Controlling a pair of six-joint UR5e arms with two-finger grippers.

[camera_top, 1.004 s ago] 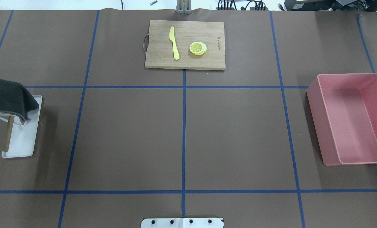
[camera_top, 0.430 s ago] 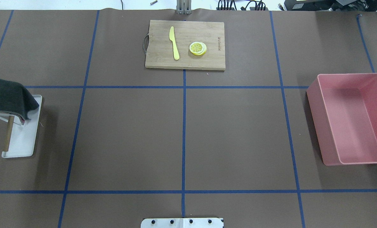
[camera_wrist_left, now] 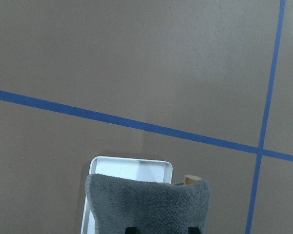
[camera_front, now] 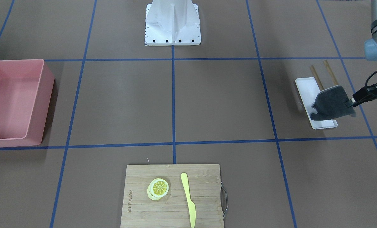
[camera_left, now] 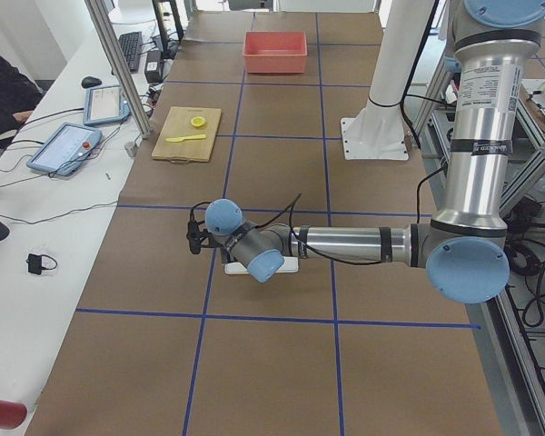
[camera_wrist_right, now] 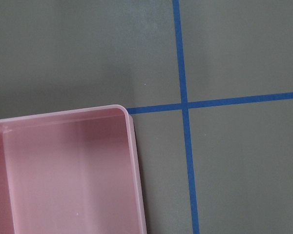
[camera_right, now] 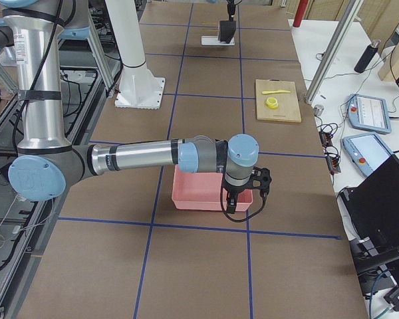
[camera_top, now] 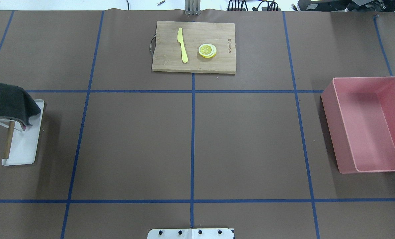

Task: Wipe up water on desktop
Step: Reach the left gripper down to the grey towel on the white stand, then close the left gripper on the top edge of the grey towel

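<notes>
The brown desktop [camera_top: 134,142] with blue tape lines shows no water patch that I can make out. My left gripper [camera_front: 350,102] is at the table's left end, part open at the edge of a dark grey cloth [camera_front: 329,106]. The cloth hangs over a wooden-legged rack [camera_top: 8,139] above a white tray [camera_top: 26,146]. In the left wrist view the cloth [camera_wrist_left: 146,204] fills the bottom edge. My right gripper [camera_right: 243,199] hovers over the outer corner of a pink bin [camera_top: 366,126]; it is open.
A bamboo cutting board [camera_top: 217,30] with a yellow knife [camera_top: 183,46] and lemon slices [camera_top: 207,50] lies at the far middle. The robot's white base [camera_front: 172,22] stands at the near middle edge. Monitors and cables lie beyond the far edge.
</notes>
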